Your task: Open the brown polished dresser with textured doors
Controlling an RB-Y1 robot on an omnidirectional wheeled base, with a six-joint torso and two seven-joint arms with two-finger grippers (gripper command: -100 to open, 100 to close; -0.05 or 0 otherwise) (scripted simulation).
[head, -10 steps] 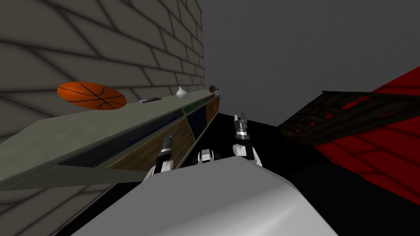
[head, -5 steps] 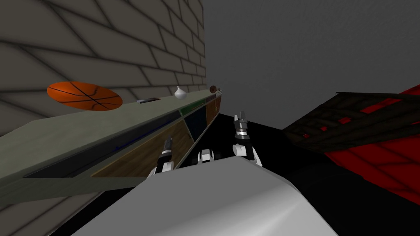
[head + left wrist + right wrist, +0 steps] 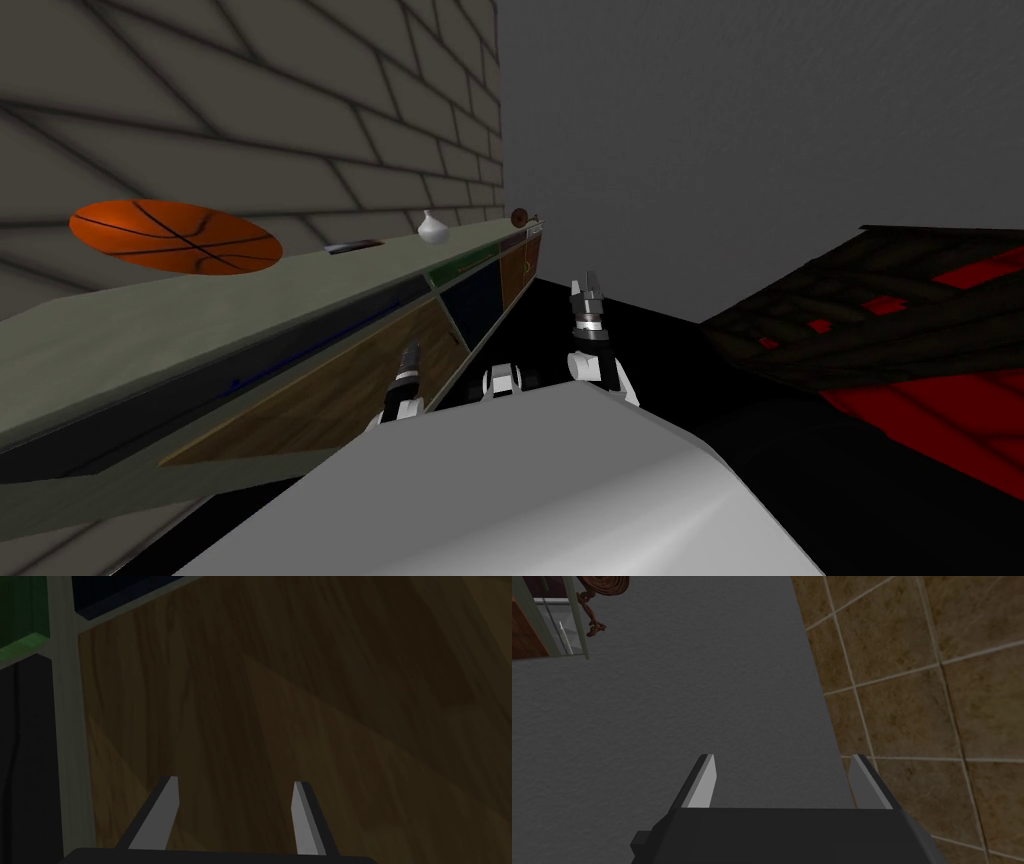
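Brown dresser door point(image 3: 300, 701), one, faces your left hand point(image 3: 234, 781); it and your right hand point(image 3: 783, 757), two in all, stand spread and empty.

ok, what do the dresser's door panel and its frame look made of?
Door panel: likely wood or wood veneer, brown, visible grain streaks, low sheen. Frame: flat grey-green, matte, no grain; could be painted, cannot tell the material.

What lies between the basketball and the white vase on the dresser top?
A small flat dark object lies between the basketball and the white vase on the dresser top, seen in the head view.
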